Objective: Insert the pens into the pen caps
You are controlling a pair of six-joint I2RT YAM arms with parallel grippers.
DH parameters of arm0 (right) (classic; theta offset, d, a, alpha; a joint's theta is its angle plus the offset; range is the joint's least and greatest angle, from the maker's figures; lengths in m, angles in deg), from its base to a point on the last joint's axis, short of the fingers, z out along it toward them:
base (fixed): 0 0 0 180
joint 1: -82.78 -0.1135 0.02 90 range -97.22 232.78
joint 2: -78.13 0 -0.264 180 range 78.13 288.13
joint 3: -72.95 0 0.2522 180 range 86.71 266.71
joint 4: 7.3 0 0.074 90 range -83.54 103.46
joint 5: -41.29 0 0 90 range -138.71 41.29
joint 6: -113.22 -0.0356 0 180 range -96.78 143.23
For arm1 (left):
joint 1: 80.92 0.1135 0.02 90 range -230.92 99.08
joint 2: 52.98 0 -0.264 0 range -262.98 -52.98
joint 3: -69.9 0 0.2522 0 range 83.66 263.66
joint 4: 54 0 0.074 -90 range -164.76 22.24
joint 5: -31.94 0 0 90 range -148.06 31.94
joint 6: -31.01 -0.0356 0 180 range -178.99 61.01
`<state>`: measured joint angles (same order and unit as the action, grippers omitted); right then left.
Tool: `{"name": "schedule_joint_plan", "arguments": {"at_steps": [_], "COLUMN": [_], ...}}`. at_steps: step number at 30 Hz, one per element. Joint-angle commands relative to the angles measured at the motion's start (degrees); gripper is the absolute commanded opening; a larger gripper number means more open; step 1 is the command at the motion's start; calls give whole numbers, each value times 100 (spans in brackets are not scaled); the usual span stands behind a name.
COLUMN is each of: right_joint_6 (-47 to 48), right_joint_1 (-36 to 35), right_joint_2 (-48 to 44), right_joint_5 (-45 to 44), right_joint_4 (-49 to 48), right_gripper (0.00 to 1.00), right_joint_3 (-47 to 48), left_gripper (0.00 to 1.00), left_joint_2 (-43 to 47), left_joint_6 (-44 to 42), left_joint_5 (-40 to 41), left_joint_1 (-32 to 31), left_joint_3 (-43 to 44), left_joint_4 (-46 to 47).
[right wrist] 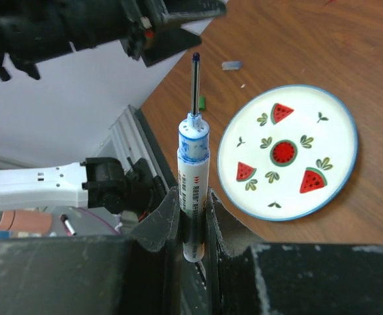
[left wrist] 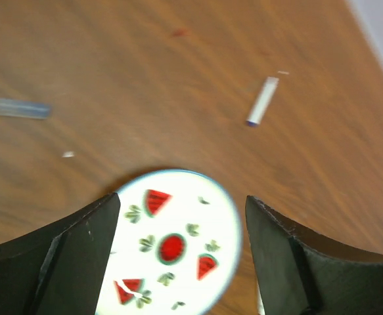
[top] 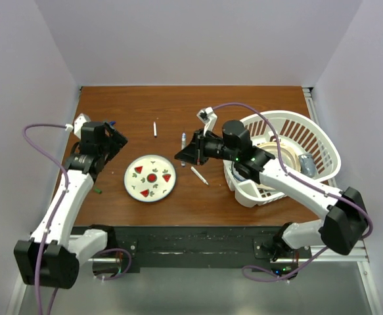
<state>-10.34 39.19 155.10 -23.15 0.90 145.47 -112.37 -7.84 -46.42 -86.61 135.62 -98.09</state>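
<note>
Pinching a white, uncapped pen (right wrist: 193,154) with unreadable red lettering in the right claw (right wrist: 192,203), left claw (left wrist: 181,200) spread to the left of the watermelon-painted plate (left wrist: 217,230) on the tabletop (left wrist: 112,52).

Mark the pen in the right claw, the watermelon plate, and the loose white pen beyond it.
held pen (right wrist: 192,174), right wrist view, printed white barrel.
plate (right wrist: 339,134), right wrist view, bare white face.
loose white pen (top: 155,128), top view, mid-barrel.

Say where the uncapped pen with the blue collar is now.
In the right wrist view, the pen stands clamped between the right fingers, tip pointing away, with the plate to its right.
</note>
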Motion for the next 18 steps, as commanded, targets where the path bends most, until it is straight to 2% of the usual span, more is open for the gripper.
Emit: {"name": "schedule_joint_plan", "arguments": {"at_steps": [1, 3, 4, 8, 9, 11, 12, 14, 18], "right_joint_6": [306, 315, 324, 394, 420, 429, 412, 368, 262], "right_joint_1": [-9, -17, -9, -18, -18, -9, -9, -17, -9], "right_joint_2": [-410, -498, -586, -753, -771, -797, -798, -771, -701], "right_joint_5": [-403, -429, -455, -648, -684, -719, -719, -719, -614], "right_joint_4": [249, 257, 284, 354, 406, 433, 459, 451, 520], "right_gripper": [0, 0, 0, 0, 0, 0, 0, 0, 0], "right_joint_3": [-75, -119, -163, -260, -269, -304, -313, -357, -392], "left_gripper": [79, 79, 79, 80, 80, 79, 79, 77, 73], "left_joint_2": [-502, -765, -853, -1293, -1363, -1320, -1294, -1364, -1767], "left_joint_6": [10, -333, -787, -1861, -2568, -3214, -4018, -4612, -5718], "left_joint_5": [620, 760, 804, 1550, 1561, 1430, 1203, 789, 1155], "left_joint_1": [393, 446, 455, 455, 455, 455, 455, 420, 359], "left_joint_3": [173, 270, 305, 525, 603, 578, 569, 735, 1455], "left_joint_4": [-439, -185, -54, 325, 387, 825, 1009, 1056, 730]}}
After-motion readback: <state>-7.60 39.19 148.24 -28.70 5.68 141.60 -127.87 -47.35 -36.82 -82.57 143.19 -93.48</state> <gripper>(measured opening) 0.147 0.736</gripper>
